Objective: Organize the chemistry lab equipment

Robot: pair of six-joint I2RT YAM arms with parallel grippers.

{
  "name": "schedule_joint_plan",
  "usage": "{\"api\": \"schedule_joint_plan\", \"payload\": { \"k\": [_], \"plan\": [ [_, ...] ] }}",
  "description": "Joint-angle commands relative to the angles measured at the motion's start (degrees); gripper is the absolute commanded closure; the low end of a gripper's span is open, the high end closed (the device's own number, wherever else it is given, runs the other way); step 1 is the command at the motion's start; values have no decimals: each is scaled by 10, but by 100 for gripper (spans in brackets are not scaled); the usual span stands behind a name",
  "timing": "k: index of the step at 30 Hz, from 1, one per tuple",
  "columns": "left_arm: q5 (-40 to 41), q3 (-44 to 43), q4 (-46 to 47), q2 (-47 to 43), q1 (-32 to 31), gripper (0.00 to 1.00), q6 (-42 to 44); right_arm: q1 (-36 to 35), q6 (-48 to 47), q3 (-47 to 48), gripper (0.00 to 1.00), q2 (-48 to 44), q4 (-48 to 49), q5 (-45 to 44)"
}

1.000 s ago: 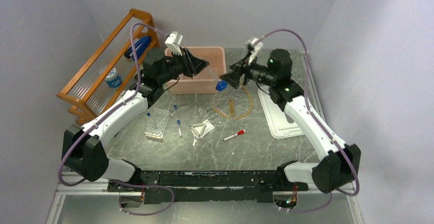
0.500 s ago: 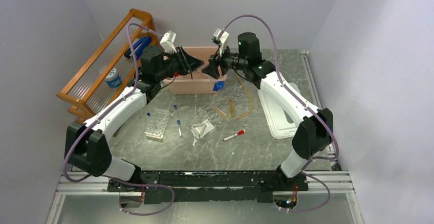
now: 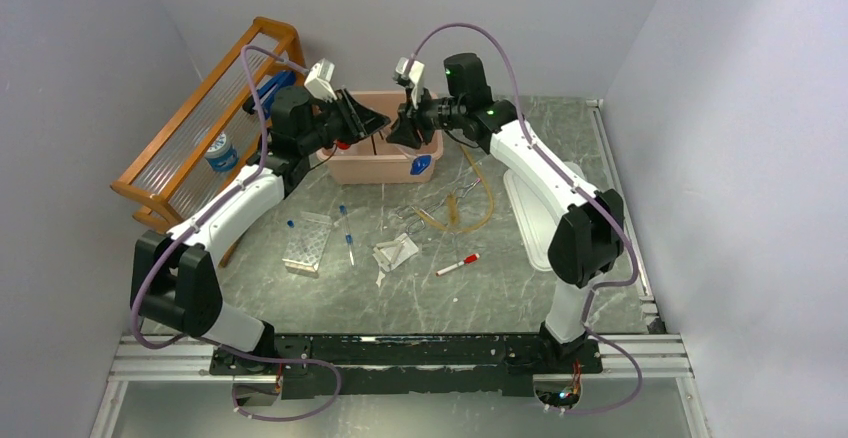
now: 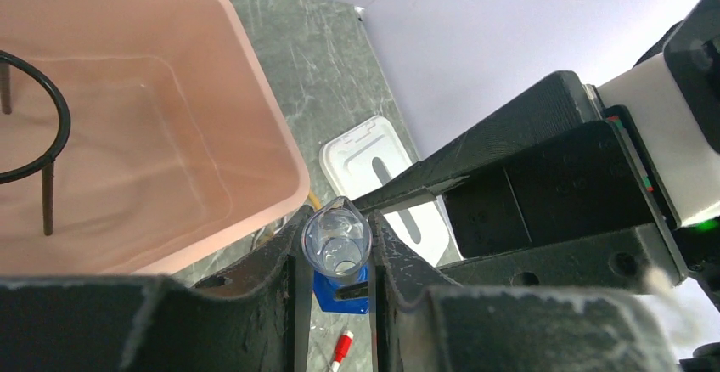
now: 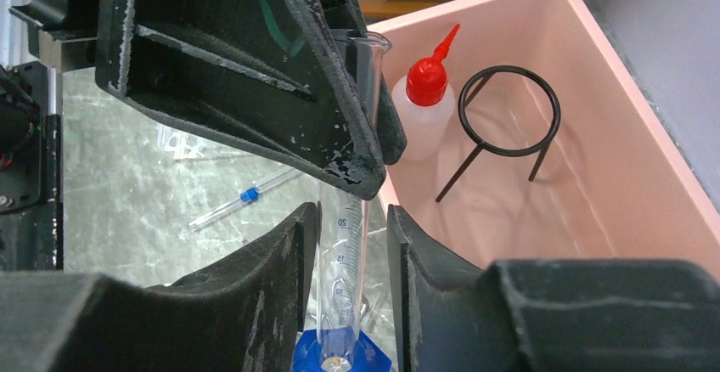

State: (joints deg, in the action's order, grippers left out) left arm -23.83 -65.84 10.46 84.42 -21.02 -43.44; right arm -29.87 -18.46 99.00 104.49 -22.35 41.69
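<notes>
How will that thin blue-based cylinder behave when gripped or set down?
Likely tippy: the cylinder is tall and narrow over a small blue base. Its clear, smooth wall could slip in a grip, and it looks light, perhaps fragile.

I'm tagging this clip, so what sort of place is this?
Probably a robot test cell staged as a chemistry bench: two arms bolted to a walled-in table, plus a measuring cylinder, squeeze bottle and tube rack.
</notes>
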Motion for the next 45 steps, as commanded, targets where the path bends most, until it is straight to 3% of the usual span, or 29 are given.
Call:
{"api": "schedule_joint_plan", "payload": {
  "k": [1,8,13,15,18,22,26,30,33,41,45],
  "plan": [
    [-26,-23,33,-5,10,84,-23,-2,-30,36,62,22,-35,9],
    [-18,-18,44,-7,18,83,-36,-3,-34,60,55,46,-55,44],
    [-5,-18,33,-7,20,80,-30,-3,-40,70,74,51,-63,40],
    [7,-19,22,-10,20,73,-27,-3,-43,78,83,53,-67,38],
    [32,-30,-11,-12,22,59,-15,-3,-48,89,88,57,-72,31],
    [60,-65,-73,-13,31,34,3,-3,-63,121,89,70,-92,14],
    [111,-90,-141,-31,60,24,50,-4,-85,147,89,93,-113,-19],
    [186,-120,-235,-70,103,19,116,-12,-113,178,88,124,-130,-91],
    [195,-123,-271,-101,112,17,168,-20,-153,202,88,156,-163,-129],
    [209,-57,-288,-157,112,19,182,-22,-230,281,88,232,-241,-168],
    [201,-43,-308,-150,112,21,171,-20,-268,275,89,245,-252,-181]
  ]
}}
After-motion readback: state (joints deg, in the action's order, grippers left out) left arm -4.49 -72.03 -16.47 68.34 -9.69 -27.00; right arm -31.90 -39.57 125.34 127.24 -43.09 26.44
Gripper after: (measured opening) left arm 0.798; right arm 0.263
